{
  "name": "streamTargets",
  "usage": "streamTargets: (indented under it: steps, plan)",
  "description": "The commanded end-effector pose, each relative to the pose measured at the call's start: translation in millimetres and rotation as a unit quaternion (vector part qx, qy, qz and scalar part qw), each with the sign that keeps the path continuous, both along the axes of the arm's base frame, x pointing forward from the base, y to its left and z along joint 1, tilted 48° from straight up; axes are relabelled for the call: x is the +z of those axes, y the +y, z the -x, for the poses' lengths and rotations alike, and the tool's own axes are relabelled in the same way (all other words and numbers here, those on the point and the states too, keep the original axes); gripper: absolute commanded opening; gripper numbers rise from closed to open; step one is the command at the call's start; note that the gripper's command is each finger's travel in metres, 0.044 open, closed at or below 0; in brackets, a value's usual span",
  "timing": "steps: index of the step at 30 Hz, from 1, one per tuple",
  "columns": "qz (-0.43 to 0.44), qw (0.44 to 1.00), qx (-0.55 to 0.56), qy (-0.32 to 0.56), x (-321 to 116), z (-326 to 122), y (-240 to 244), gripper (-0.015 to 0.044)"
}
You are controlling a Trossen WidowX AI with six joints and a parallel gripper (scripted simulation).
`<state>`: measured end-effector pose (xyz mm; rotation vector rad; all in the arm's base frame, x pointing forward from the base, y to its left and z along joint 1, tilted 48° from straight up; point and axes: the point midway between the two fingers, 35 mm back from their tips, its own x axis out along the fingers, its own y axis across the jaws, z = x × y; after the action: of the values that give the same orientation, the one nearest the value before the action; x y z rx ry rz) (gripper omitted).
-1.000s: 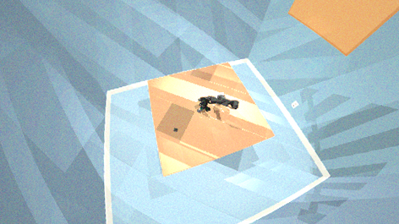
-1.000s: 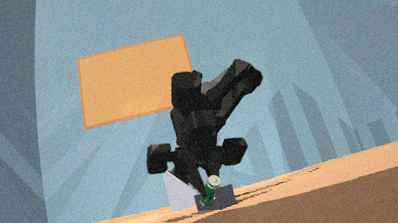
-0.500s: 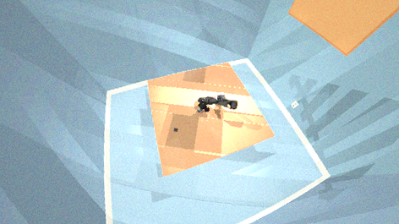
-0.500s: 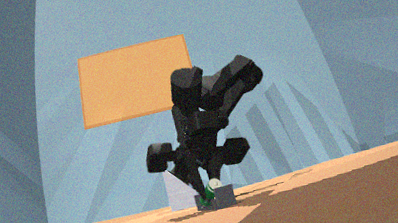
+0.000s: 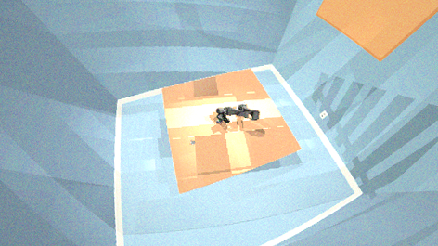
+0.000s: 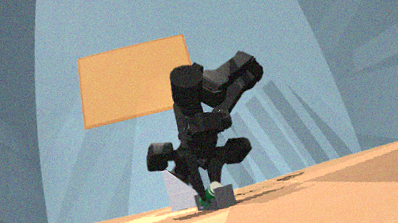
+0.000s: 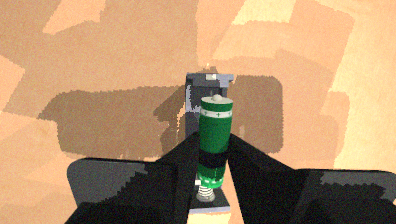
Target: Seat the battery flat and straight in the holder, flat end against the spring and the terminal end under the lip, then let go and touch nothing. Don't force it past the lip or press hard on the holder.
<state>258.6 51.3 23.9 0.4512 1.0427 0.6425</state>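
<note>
The green battery (image 7: 216,127) (image 6: 209,193) is held between the fingers of my gripper (image 7: 212,138) (image 6: 208,190), which is shut on it. Its silver terminal end points toward the lip (image 7: 210,78) at the top of the wrist view, with a gap between them. The dark grey holder (image 7: 192,125) (image 6: 225,196) lies below. The battery sits slightly to the right of the holder's left wall. In the exterior view its pale terminal end shows above the holder's near wall, so it looks tilted. The spring (image 7: 205,192) shows just beyond the flat end; whether they touch is unclear.
A pale slanted panel (image 6: 180,193) stands just left of the holder in the exterior view. In the top view the arm (image 5: 243,111) stands over the orange table top (image 5: 212,157), and a small grey object (image 5: 192,142) lies to its lower left.
</note>
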Motion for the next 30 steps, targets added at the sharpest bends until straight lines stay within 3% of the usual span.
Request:
streamTargets:
  steps: [1, 30]
  plan:
    - [0.010, 1.000, 0.010, 0.014, -4.0, 1.4, 0.4, 0.0067]
    - [0.040, 0.994, 0.075, 0.070, -2.8, -0.6, 5.4, 0.0067]
